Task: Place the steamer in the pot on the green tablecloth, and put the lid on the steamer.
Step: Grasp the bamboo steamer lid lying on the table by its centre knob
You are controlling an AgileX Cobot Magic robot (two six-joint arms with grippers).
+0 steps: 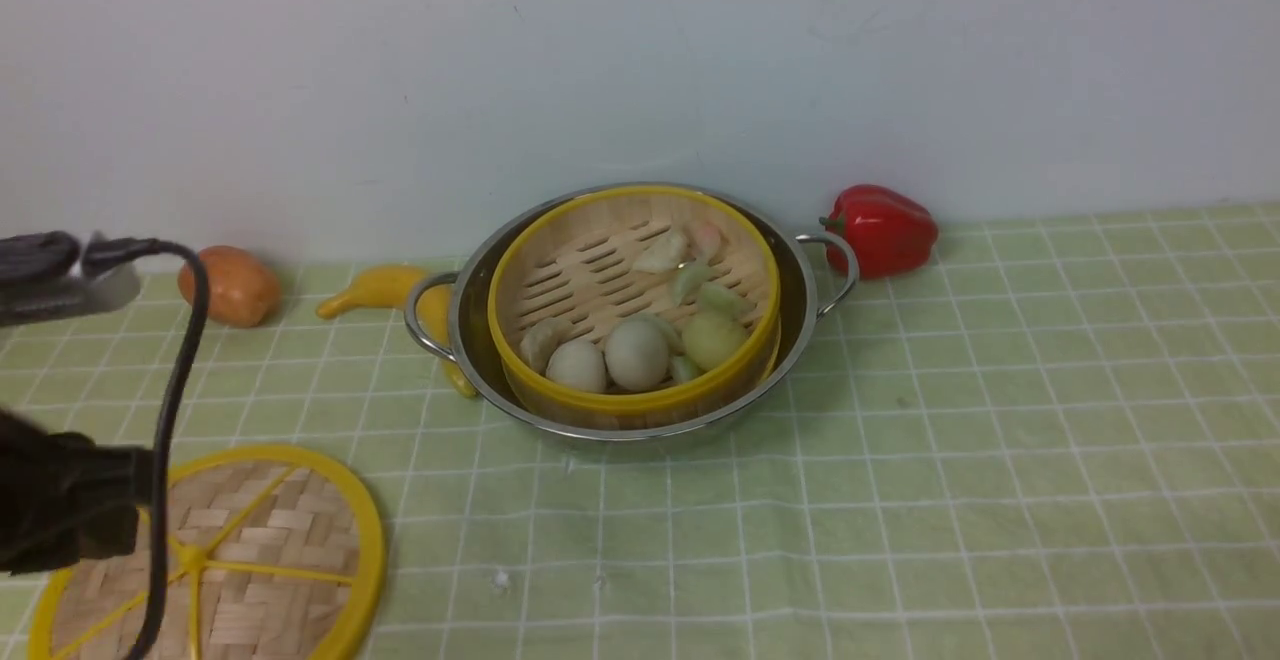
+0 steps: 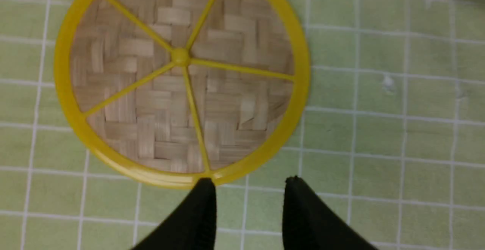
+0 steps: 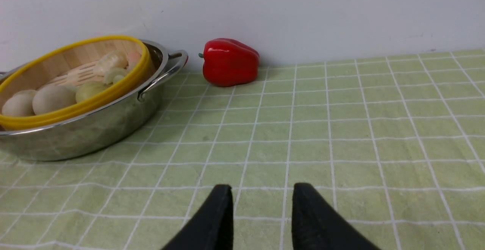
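Half done: the yellow-rimmed bamboo steamer [image 1: 632,310] is seated in the shiny steel pot [image 1: 470,335]. The flat woven lid [image 1: 260,550], at the pot's 8 o'clock, isn't lifted yet. Jaws are parted and empty on the left gripper [image 2: 250,183] and right gripper [image 3: 261,189].

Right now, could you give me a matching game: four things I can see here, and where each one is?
Things:
1. steamer
2. lid
3. red pepper
4. left hand

Places:
A. by the wall, right of the pot
B. open, at the lid's edge
C. inside the pot
D. flat on the green tablecloth

Pairs: 1-C, 2-D, 3-A, 4-B.
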